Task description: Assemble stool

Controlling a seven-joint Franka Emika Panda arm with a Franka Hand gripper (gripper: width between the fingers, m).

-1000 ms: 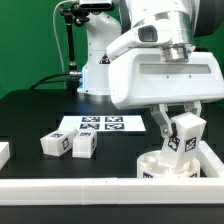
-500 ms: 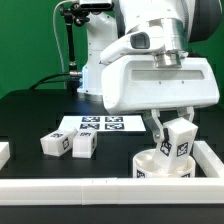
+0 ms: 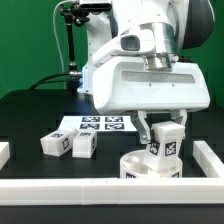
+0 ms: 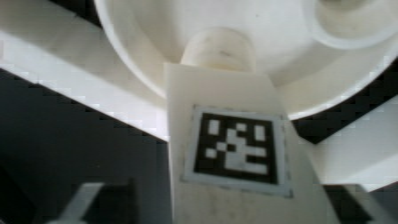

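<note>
The round white seat [image 3: 150, 166] lies near the front right corner in the exterior view. One chunky tagged leg [image 3: 166, 143] stands upright on it, its peg end set into the seat [image 4: 178, 40]. My gripper [image 3: 165, 130] straddles this leg [image 4: 231, 150] from above. In the wrist view a dark gap shows between the left finger [image 4: 80, 205] and the leg's side, so the gripper [image 4: 222, 205] is open around the leg without holding it. Two more legs [image 3: 52, 144] [image 3: 85, 145] lie loose at the exterior view's left.
The marker board [image 3: 103, 124] lies flat behind the loose legs. White border rails run along the front [image 3: 90, 187] and the exterior view's right [image 3: 211, 155], close to the seat. A white block [image 3: 3, 153] sits at the left edge. The arm's base [image 3: 95, 70] stands behind.
My gripper, the leg and the seat have shifted toward the exterior view's left. The leg went from tilted to upright, and my jaws have come apart off it.
</note>
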